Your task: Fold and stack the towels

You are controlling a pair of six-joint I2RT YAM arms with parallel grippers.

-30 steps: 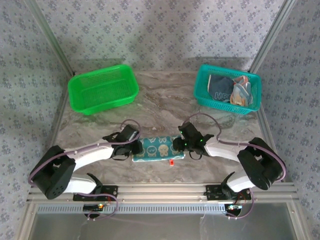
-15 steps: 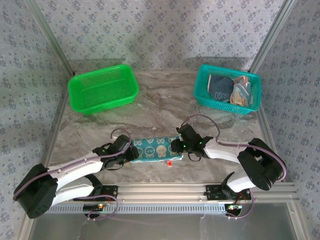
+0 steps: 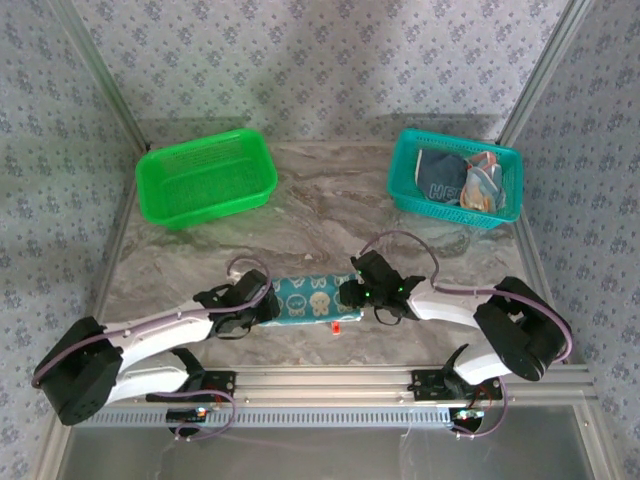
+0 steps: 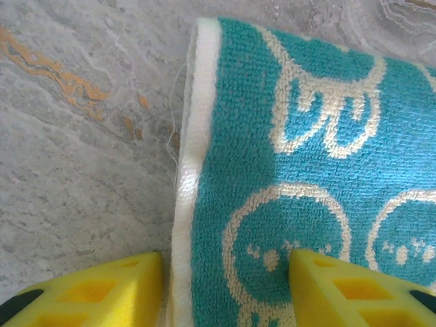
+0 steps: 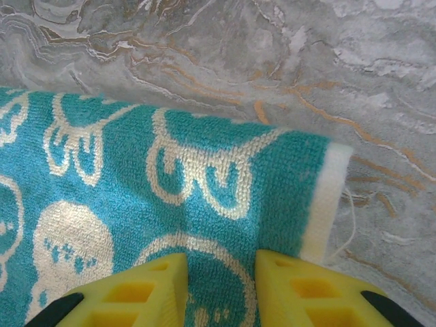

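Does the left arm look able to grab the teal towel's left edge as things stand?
Likely yes: its fingers stand apart astride the teal towel at its white hem, one on the marble table, one on the cloth, with the towel's edge between.

White-and-black arms [image 3: 165, 322], purple cables [image 3: 400, 236], yellow jaws.

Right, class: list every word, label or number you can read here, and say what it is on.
Pale lettering on the dark blue towel in the teal basket: too small and folded to read.
The red tag at the near edge of the teal towel: too small to read.
The teal towel's print: cartoon figures, no words.
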